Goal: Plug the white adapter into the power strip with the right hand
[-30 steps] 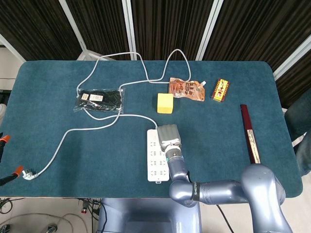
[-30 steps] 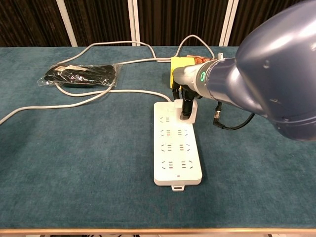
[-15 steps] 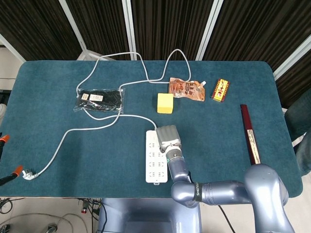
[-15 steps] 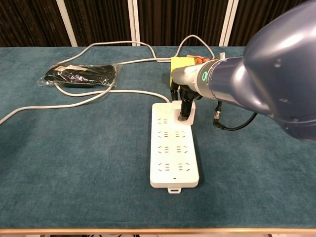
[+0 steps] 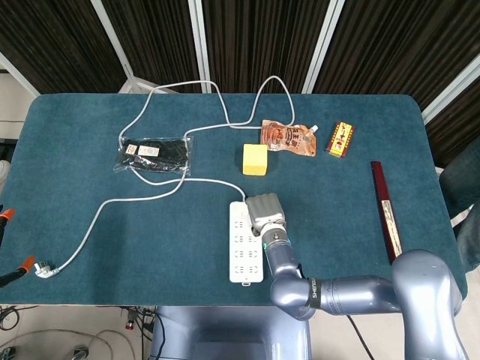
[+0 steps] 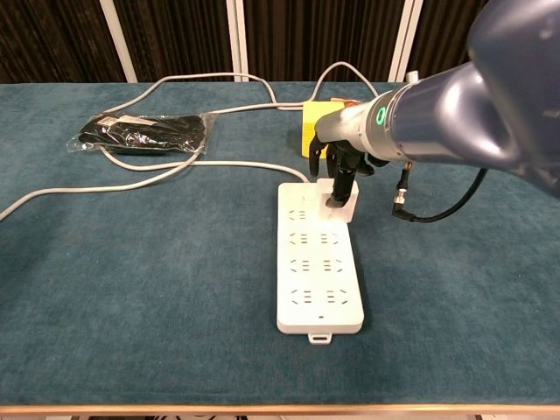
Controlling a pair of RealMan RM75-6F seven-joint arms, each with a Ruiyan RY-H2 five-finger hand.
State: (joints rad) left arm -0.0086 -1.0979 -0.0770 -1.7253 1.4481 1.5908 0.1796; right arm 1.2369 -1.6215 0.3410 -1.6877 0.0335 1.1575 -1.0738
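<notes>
- No text, brand or number is legible in either view.
- Orange pouch point(image 5: 288, 138): printed pattern, lettering too small to read.
- Small yellow-red packet point(image 5: 340, 139): markings present, unreadable.
- Black bagged item point(image 5: 154, 152): white label patches, text not resolvable.
- Maroon bar point(image 5: 385, 203): pale label strip, unreadable.

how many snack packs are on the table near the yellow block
2: an orange pouch just right of the yellow block, and a small yellow packet further right. The arm hides them in the chest view.
</notes>
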